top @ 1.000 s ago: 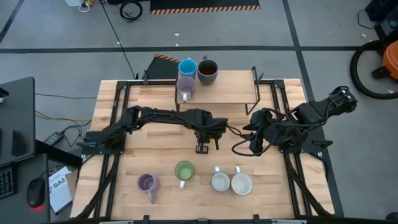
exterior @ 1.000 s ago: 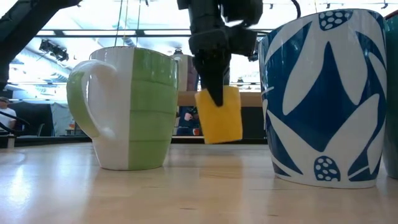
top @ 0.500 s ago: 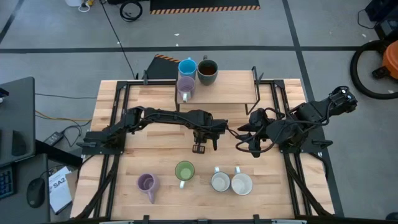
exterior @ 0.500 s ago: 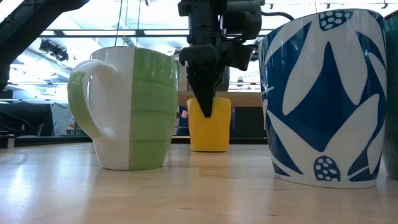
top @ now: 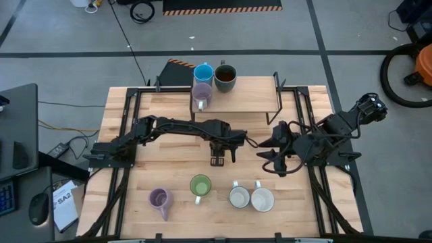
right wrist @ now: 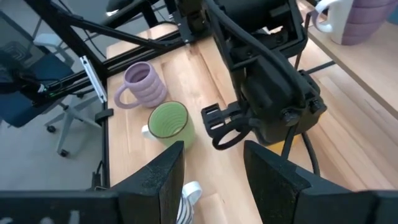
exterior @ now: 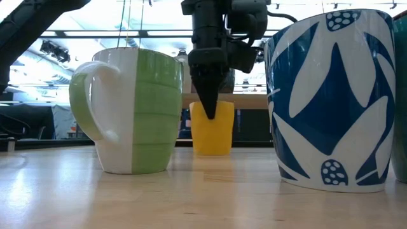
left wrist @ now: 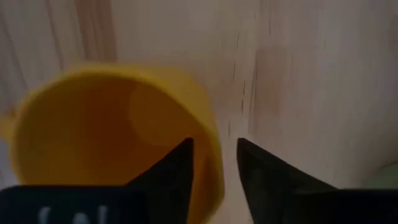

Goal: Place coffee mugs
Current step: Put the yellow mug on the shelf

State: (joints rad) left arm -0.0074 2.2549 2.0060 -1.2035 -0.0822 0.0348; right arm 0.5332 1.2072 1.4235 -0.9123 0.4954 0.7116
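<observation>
Item, task ware: yellow mug (exterior: 213,130), upright on the bare middle of the counter (top: 162,169), base flat on the wood. Item: left pincer (exterior: 210,109), pointing straight down over that mug, spread astride its rim, one finger (left wrist: 171,177) inside and one outside; we see wood between the outer finger and the wall, so we judge the mug to stand on its own. Item: right pincer (top: 278,162), spread on nothing, hovering toward the counter's right edge, presumably waiting its turn. Item: raised shelf (top: 253,94) at the far edge, carrying the blue mug (top: 203,72), dark brown mug (top: 225,77) and one lilac mug (top: 201,94), bunched at its left end. Item: row along the near edge, second lilac mug (top: 159,199), green mug (top: 200,185) and two white mugs (top: 239,197), side by side, openings up; we take these as awaiting handling.
</observation>
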